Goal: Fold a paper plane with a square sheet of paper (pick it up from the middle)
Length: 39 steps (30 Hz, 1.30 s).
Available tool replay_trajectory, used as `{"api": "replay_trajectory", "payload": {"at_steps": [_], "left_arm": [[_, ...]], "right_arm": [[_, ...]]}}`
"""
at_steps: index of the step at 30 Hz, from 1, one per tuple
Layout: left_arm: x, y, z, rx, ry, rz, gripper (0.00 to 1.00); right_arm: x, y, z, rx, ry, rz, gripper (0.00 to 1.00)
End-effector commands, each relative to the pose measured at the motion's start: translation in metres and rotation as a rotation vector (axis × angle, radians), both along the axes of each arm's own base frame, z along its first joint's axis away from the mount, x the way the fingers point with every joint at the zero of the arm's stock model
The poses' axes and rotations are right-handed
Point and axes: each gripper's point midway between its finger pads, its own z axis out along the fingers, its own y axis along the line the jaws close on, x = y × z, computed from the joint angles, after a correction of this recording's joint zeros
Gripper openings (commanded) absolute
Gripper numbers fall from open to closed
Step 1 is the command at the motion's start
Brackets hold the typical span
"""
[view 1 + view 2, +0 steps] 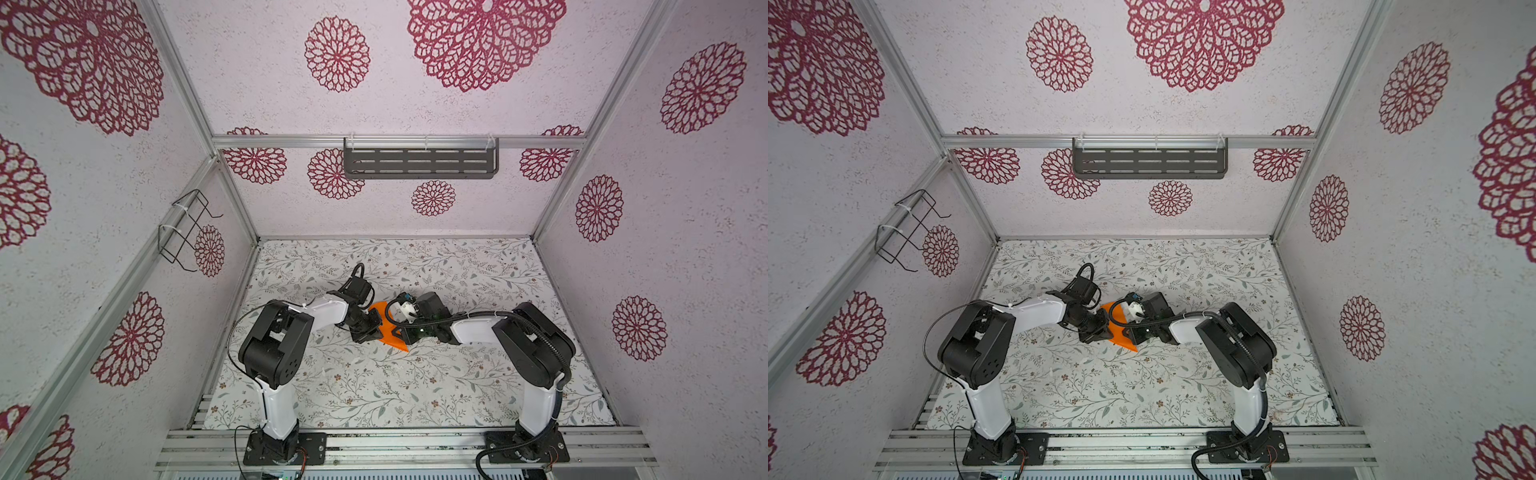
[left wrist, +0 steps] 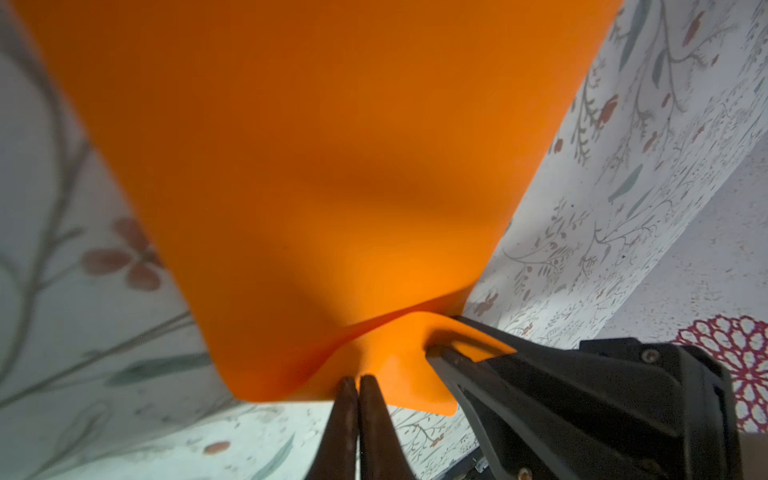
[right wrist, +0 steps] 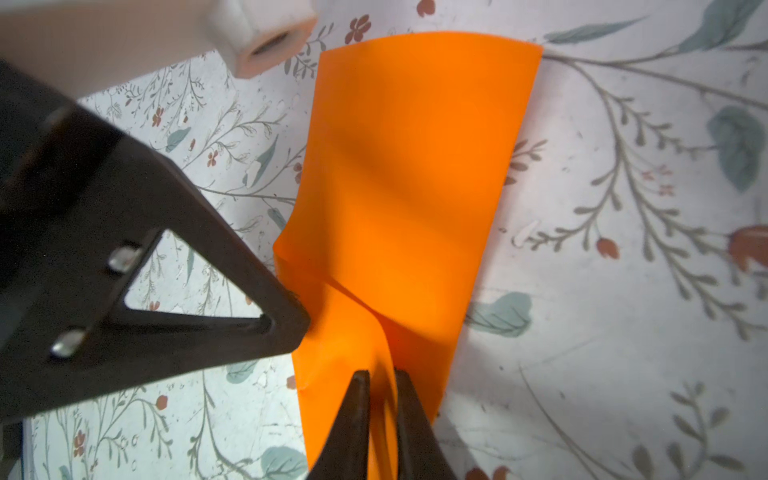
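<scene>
The square sheet of paper [image 1: 392, 338] [image 1: 1121, 338] is bright orange and rests bent between my two grippers, on the middle of the table. In the left wrist view the sheet [image 2: 311, 166] fills most of the frame, and my left gripper [image 2: 357, 380] is shut on its near edge. In the right wrist view a raised fold of the sheet [image 3: 415, 166] stands between the tips of my right gripper [image 3: 381, 376], whose jaws are slightly parted. From above, the left gripper [image 1: 376, 328] and right gripper [image 1: 399, 332] nearly touch. No paper plane is in view.
The floral table cover [image 1: 374, 395] lies under both arms. A dark slotted shelf [image 1: 420, 160] hangs on the back wall and a wire bracket [image 1: 187, 228] on the left wall. An aluminium rail [image 1: 399, 444] runs along the front edge.
</scene>
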Motion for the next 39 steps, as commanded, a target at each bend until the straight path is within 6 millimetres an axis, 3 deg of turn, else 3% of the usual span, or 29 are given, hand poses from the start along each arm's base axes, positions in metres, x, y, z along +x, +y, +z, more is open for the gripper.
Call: {"api": "replay_trajectory", "payload": {"at_steps": [1, 7, 13, 24, 31, 36, 39], "left_arm": [[0.000, 0.005, 0.003, 0.020, -0.009, 0.003, 0.08], [-0.002, 0.008, 0.000, 0.034, 0.002, 0.005, 0.07], [-0.004, 0.012, -0.006, 0.065, 0.022, 0.013, 0.05], [-0.007, 0.019, -0.014, 0.111, 0.059, 0.029, 0.04], [-0.008, 0.021, -0.017, 0.126, 0.077, 0.028, 0.04], [-0.009, 0.020, -0.019, 0.129, 0.086, 0.022, 0.04], [-0.010, 0.020, -0.021, 0.130, 0.091, 0.020, 0.04]], "right_arm": [[-0.010, -0.017, -0.031, -0.101, 0.088, -0.028, 0.17], [-0.009, -0.018, -0.032, -0.107, 0.092, -0.036, 0.17], [-0.005, -0.015, -0.020, -0.082, 0.076, -0.048, 0.18], [0.007, -0.009, 0.030, 0.033, 0.052, -0.108, 0.24], [0.020, -0.025, 0.067, 0.051, 0.036, -0.255, 0.30], [0.012, -0.022, 0.094, 0.123, 0.036, -0.283, 0.27], [-0.002, -0.010, 0.093, 0.127, 0.051, -0.220, 0.24]]}}
